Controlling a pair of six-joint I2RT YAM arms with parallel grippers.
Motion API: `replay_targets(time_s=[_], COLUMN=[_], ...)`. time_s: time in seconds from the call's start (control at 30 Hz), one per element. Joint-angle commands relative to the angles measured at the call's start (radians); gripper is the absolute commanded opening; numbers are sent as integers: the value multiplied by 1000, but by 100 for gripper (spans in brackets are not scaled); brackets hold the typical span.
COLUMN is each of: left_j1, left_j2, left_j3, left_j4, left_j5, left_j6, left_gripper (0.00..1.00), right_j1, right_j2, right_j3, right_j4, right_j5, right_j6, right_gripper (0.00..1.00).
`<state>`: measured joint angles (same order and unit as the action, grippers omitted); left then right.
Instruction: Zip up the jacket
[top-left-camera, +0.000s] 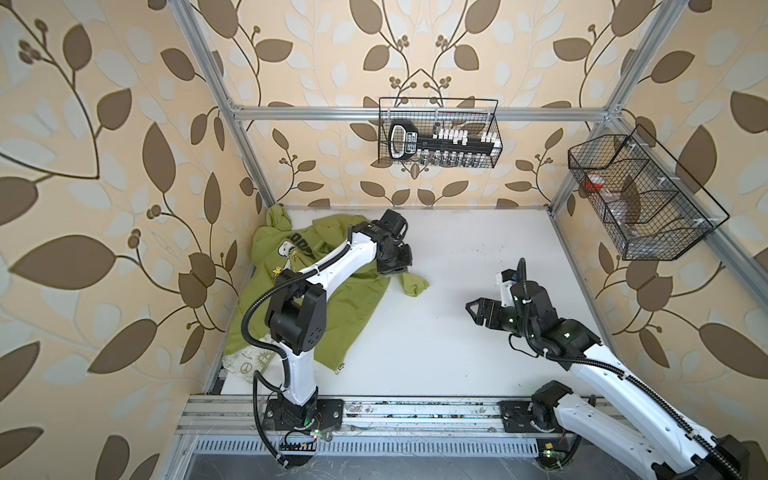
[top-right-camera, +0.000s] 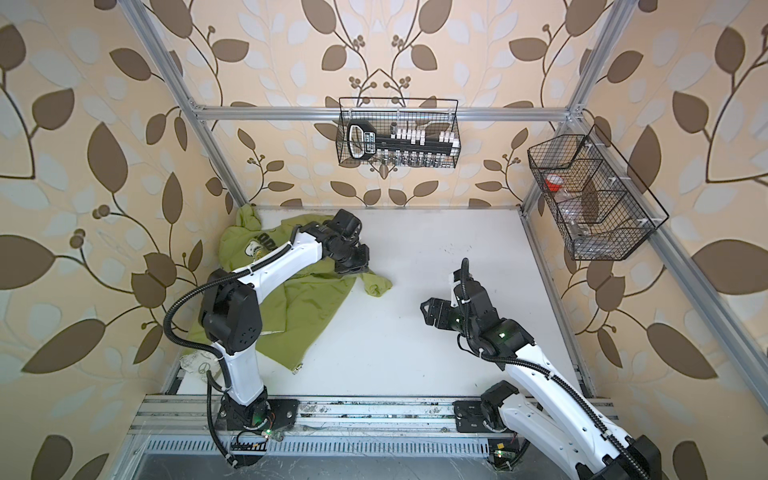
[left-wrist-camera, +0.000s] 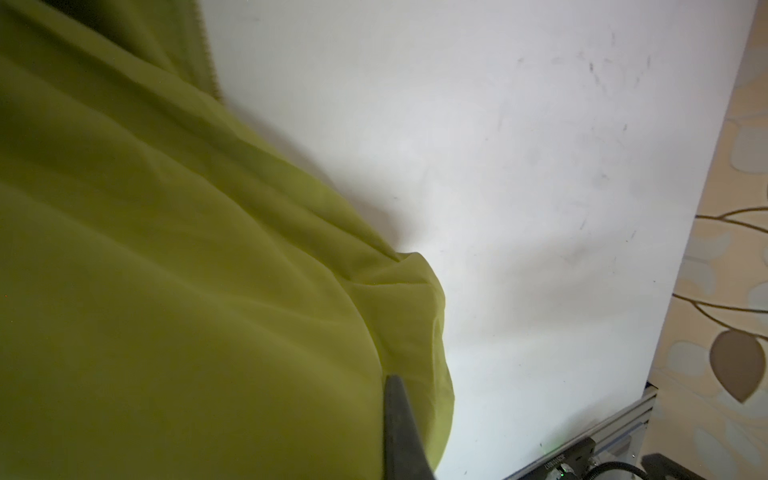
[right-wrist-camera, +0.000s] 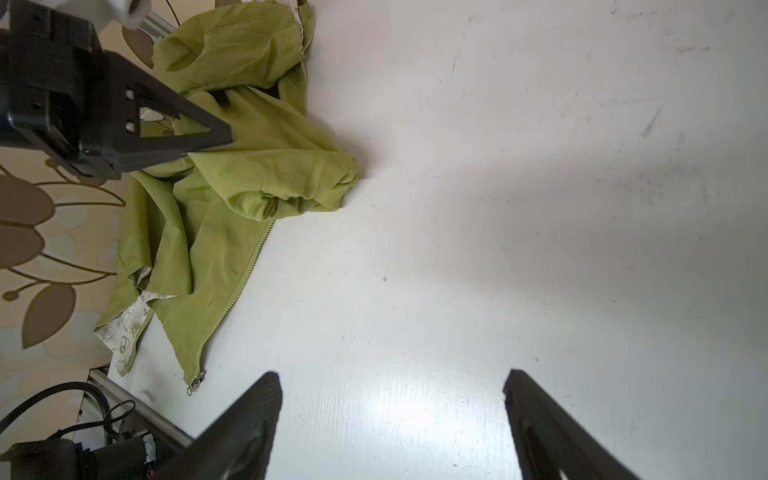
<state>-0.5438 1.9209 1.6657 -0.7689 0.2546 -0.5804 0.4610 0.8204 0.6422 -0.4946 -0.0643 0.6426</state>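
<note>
Though lettered, the jacket (top-left-camera: 357, 307) cannot be read.

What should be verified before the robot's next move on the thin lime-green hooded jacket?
1. Left gripper shut on the thin lime-green hooded jacket: ok.
2. Right gripper open and empty above the white tabletop: ok.
3. Small metal zipper pull exposed at the hem corner: ok.
4. Jacket spread flat: not ok, bunched and folded.
5. Pale zipper rows aligned side by side: not ok, front lies open.
6. Pull seated on both rows: cannot tell.
</note>
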Motion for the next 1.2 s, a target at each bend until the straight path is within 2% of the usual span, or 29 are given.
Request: replay_targets(time_s=[0.0, 0.37, 0.6, 0.73, 0.83, 0.87, 1.0, 1.17], left_j1=[-62, -228, -281, -298, -301, -301, -299, -298], left_j2=[64, 381, 477, 480, 436, 403, 229, 35], left_j3=[120, 654, 779, 784, 773, 742, 496, 258], left_j4=[-8, -78, 103, 194, 108, 79, 98, 55], left_j5=[24, 42, 122, 157, 81, 45, -59, -193], left_j6=[-41, -119, -239, -267, -201, -175, -115, -70], left_gripper=[0, 3, 9, 19, 48, 52, 61, 67], right_j1=[-30, -207, -341, -370, -368, -369, -369, -360], right_j2=[7, 24, 12, 1, -10, -14, -25, -45], right_j3=[-16, -18, -27, -25, -20, -18, -9, -12], right_j4=[14, 20, -1, -3, -10, -12, -26, -22], right_j5=[-47, -172, -255, -285, -290, -290, -282, -273], right_j6=[-15, -47, -79, -83, -84, -84, -87, -77], right_gripper=[86, 84, 83, 84, 85, 85, 85, 86])
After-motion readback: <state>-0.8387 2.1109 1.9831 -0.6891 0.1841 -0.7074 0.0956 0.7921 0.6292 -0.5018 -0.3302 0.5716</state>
